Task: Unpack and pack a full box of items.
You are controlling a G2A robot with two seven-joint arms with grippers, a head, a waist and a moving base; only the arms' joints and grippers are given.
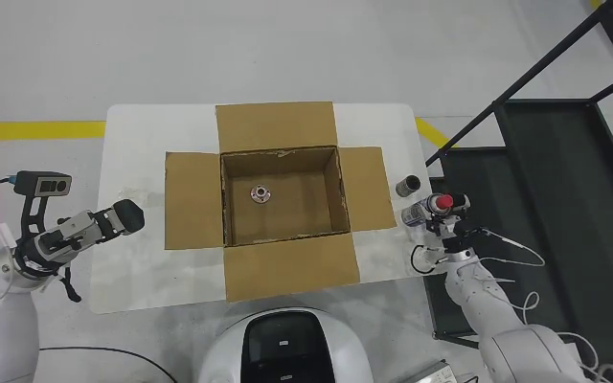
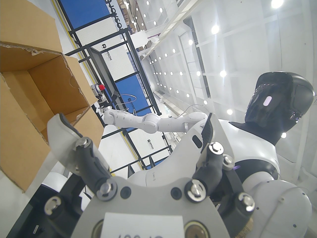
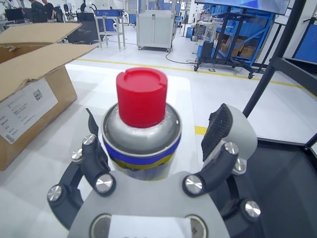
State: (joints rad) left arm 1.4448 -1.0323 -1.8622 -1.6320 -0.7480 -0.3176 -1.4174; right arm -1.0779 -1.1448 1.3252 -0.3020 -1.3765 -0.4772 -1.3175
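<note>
Between the fingers of the right gripper (image 3: 156, 115) a spray can (image 3: 142, 139) with a red cap (image 3: 141, 97) is seen. One finger is close against its side, while the other finger (image 3: 218, 130) is kept apart from it, so the jaws are spread and the can is not clamped. Just beyond these fingers a small dark cylinder (image 1: 409, 184) is stood on the table (image 1: 134, 144). The left gripper (image 2: 135, 120) is spread wide, with nothing between its fingers. Farther out, between the two pairs of fingers, the cardboard box (image 1: 283, 263) is set open, flaps folded outward. A small round part (image 1: 261, 193) is seen on its floor.
</note>
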